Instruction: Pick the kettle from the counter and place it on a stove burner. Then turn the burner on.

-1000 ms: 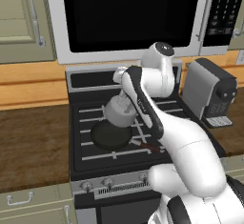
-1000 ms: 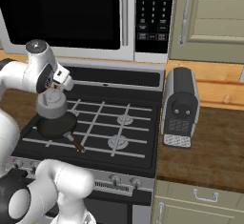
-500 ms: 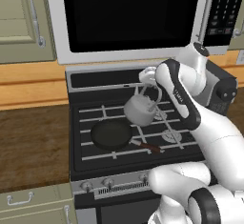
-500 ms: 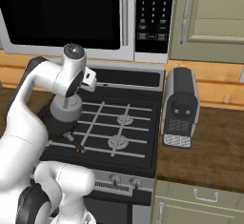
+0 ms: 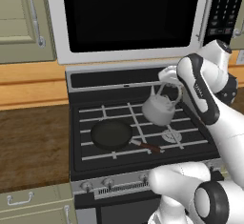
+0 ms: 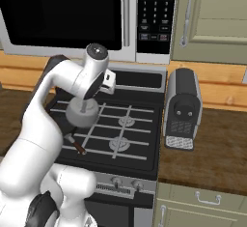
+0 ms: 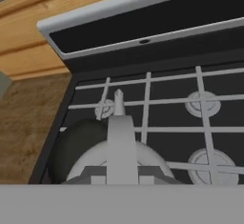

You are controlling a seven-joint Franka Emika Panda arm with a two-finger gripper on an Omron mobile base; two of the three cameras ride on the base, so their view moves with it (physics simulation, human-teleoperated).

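1. The small squat silver-grey metal kettle (image 5: 160, 110) is seen lifted off the dark brown wood-grain counter (image 5: 28, 144), so the pick is judged done; setting it down and turning on a burner are left.
2. The two-finger gripper (image 5: 170, 75) is closed on the broad, flat arched handle at its top, and the kettle hangs beneath it above the middle of the black stove grate (image 5: 143, 132), apparently clear of the bars, though the gap is hard to judge.
3. Nearest, the row of small round control knobs (image 5: 108, 183) runs along the stove's front edge; none is being touched.
4. On the near left of the grate lies the black round frying pan (image 5: 111, 135), its reddish handle pointing right and toward the stove's front, so that burner is taken.
5. To the kettle's right, two round silver-grey ringed burner caps (image 6: 118, 144) stand bare under the crossed bars, one near and one farther; open room is judged best there.
6. Right of the stove, the dark upright coffee machine (image 6: 182, 109) stands on the counter, well apart from the kettle.
7. Farthest, the raised black back panel (image 7: 157, 25) and the white-framed microwave (image 5: 128, 18) above bound the space, limiting how high the kettle can be carried.
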